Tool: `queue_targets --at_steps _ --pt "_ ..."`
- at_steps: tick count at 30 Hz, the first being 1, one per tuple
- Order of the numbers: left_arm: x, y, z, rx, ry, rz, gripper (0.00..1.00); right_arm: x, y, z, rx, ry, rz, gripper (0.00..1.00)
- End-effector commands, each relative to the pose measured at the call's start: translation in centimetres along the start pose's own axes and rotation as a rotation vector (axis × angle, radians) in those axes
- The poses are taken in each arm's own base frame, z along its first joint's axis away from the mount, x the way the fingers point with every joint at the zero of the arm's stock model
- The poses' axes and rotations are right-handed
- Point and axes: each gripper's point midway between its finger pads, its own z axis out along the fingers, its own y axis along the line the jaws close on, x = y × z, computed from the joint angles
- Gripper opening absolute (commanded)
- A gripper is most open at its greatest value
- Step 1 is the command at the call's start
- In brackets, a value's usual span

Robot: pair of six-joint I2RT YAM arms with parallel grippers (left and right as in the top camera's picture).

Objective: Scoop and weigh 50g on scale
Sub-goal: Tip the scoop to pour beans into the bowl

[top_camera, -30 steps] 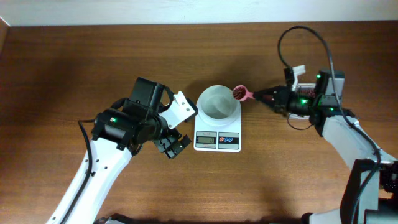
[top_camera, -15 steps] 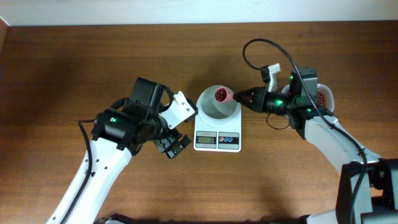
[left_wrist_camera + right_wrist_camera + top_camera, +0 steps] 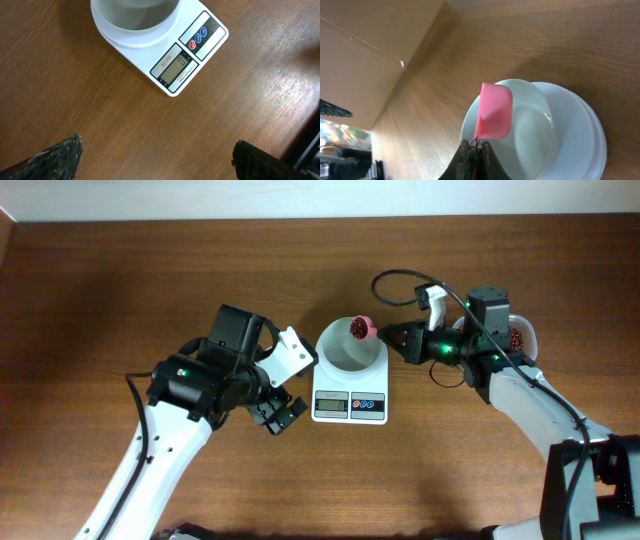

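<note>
The white scale (image 3: 349,406) stands mid-table with its round white bowl (image 3: 349,353) on top. My right gripper (image 3: 392,334) is shut on the handle of a pink spoon (image 3: 364,328), which holds dark red-brown beans (image 3: 356,330) over the bowl's far rim. The right wrist view shows the spoon's underside (image 3: 495,112) above the bowl (image 3: 535,130), with the gripper (image 3: 475,150) pinching the handle. My left gripper (image 3: 280,412) hangs open to the left of the scale. In its own view the gripper (image 3: 157,160) has bare table between its fingers (image 3: 55,160), short of the scale (image 3: 175,65).
A tub of more beans (image 3: 518,336) sits at the right, half hidden behind the right arm. The right arm's cable (image 3: 400,280) loops over the table behind the bowl. The wall edge runs along the back.
The right gripper has carried the loaded spoon leftward, from beside the bowl's right rim to over the bowl. The left arm has not moved.
</note>
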Motion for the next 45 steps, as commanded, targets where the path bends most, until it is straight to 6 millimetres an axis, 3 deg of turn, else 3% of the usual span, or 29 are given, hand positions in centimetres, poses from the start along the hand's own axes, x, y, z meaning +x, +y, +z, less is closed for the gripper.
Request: queue_targets --at_steps 1,4,5,8,9,11,12,13,14,15,16,20,23,24,26,29,32,36,39,40,41,42,45 --pt "0.1 0.1 -0.2 -0.009 -0.003 0.012 0.99 0.4 1.2 0.3 -0.068 0.021 -0.078 0.04" --pt "0.1 0.1 -0.2 -0.009 -0.003 0.012 0.99 0.5 -0.8 0.3 0.047 0.017 -0.014 0.04" --pt "0.1 0.1 -0.2 -0.009 -0.003 0.012 0.99 0.7 0.6 0.3 -0.038 0.028 -0.064 0.04" --pt "0.1 0.1 -0.2 -0.009 -0.003 0.012 0.99 0.5 -0.6 0.3 0.032 0.016 -0.021 0.04" --pt "0.1 0.2 -0.2 -0.009 -0.003 0.012 0.99 0.6 1.3 0.3 -0.077 0.026 -0.085 0.04" --pt "0.1 0.1 -0.2 -0.009 -0.003 0.012 0.99 0.2 -0.3 0.3 0.019 0.008 -0.032 0.04" --pt "0.1 0.1 -0.2 -0.009 -0.003 0.012 0.99 0.4 0.0 0.3 -0.002 0.017 -0.026 0.04" --pt "0.1 0.1 -0.2 -0.009 -0.003 0.012 0.99 0.7 1.7 0.2 -0.102 0.029 -0.113 0.04" --pt "0.1 0.2 -0.2 -0.009 -0.003 0.012 0.99 0.5 1.3 0.4 -0.068 0.022 -0.131 0.04" --pt "0.1 0.1 -0.2 -0.009 -0.003 0.012 0.99 0.6 -1.0 0.4 0.064 0.018 -0.027 0.04" --pt "0.1 0.1 -0.2 -0.009 -0.003 0.012 0.99 0.7 -0.9 0.5 0.057 0.022 -0.025 0.04" --pt "0.1 0.1 -0.2 -0.009 -0.003 0.012 0.99 0.4 0.6 0.5 -0.028 0.019 -0.051 0.04" --pt "0.1 0.1 -0.2 -0.009 -0.003 0.012 0.99 0.2 4.5 -0.1 -0.25 0.014 -0.192 0.04" --pt "0.1 0.1 -0.2 -0.009 -0.003 0.012 0.99 0.1 4.6 -0.1 -0.253 0.008 -0.209 0.04" --pt "0.1 0.1 -0.2 -0.009 -0.003 0.012 0.99 -0.3 1.8 0.4 -0.087 -0.008 -0.229 0.04" --pt "0.1 0.1 -0.2 -0.009 -0.003 0.012 0.99 -0.2 -0.3 0.5 0.027 -0.004 -0.29 0.04" --pt "0.1 0.2 -0.2 -0.009 -0.003 0.012 0.99 0.0 -0.4 0.5 0.034 0.007 -0.417 0.04" --pt "0.1 0.1 -0.2 -0.009 -0.003 0.012 0.99 0.4 -0.2 0.6 0.025 0.021 -0.431 0.04" --pt "0.1 0.1 -0.2 -0.009 -0.003 0.012 0.99 0.0 -2.0 0.5 0.132 0.02 -0.458 0.04" --pt "0.1 0.1 -0.2 -0.009 -0.003 0.012 0.99 0.4 -1.0 0.6 0.074 0.026 -0.451 0.04" --pt "0.1 0.1 -0.2 -0.009 -0.003 0.012 0.99 1.1 1.6 0.9 -0.075 0.032 -0.46 0.04" --pt "0.1 0.1 -0.2 -0.009 -0.003 0.012 0.99 1.4 2.3 1.0 -0.108 0.036 -0.471 0.04" --pt "0.1 0.1 -0.2 -0.009 -0.003 0.012 0.99 0.8 -0.9 1.4 0.103 0.044 -0.481 0.04"
